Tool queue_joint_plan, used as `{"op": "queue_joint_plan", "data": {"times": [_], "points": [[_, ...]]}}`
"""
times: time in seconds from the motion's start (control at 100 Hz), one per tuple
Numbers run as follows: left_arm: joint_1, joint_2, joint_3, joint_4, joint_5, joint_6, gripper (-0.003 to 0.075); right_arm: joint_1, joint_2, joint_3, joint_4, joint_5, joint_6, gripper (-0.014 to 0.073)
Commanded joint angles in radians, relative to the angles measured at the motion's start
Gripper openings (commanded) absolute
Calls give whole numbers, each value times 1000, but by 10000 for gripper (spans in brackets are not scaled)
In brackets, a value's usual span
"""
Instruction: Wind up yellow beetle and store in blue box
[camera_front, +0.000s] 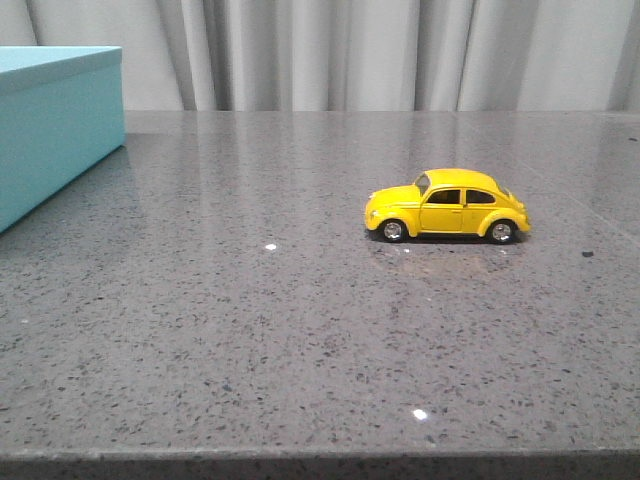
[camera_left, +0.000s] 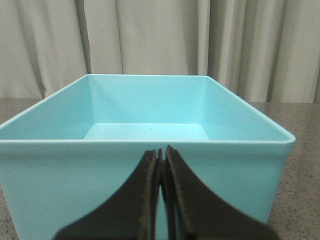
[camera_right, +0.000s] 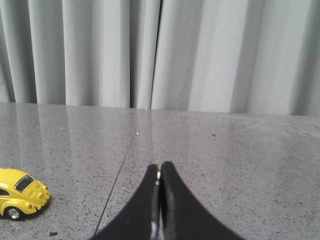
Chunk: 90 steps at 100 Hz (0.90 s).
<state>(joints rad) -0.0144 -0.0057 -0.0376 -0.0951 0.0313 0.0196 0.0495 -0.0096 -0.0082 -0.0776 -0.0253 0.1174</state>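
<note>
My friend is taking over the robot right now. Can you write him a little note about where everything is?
Left gripper: shut, empty, facing the blue box.
Right gripper: shut, empty, over bare table.
Yellow beetle: on its wheels on the table, right of centre, untouched.
Blue box: far left, open, nothing inside.
Done: nothing yet.
Left: wind up the beetle, then put it in the box.

On the table (camera_front: 300, 340): the yellow beetle (camera_front: 447, 205) right of centre, upright on its wheels, side-on, nose pointing left. The blue box (camera_front: 55, 125) at the far left edge, partly out of view, well apart from the car. Behind the table, a curtain (camera_front: 380, 50) across the whole back. Left gripper (camera_left: 161, 157) just before the box's near wall, looking over the rim into it. Right gripper (camera_right: 159, 175) above the table, to the right of the car's rear.
</note>
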Motion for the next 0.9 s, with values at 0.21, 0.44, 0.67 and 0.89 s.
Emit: {"op": "queue_joint_plan", "data": {"times": [0.21,0.44,0.67,0.89], "points": [[-5,155,-248,-13,42,-9,-19,-9,138,-265,-10,269,-6,-58],[-5,326,-439,-13,211,-9,-19,-9,297,-390,11,420,-6,-58],[-5,383,-462,-13,186,-9,-19,-9,316,-383,28,421,-3,-58],[-5,398,-462,-8,171,24,34,-9,393,-449,61,513,-3,99]]}}
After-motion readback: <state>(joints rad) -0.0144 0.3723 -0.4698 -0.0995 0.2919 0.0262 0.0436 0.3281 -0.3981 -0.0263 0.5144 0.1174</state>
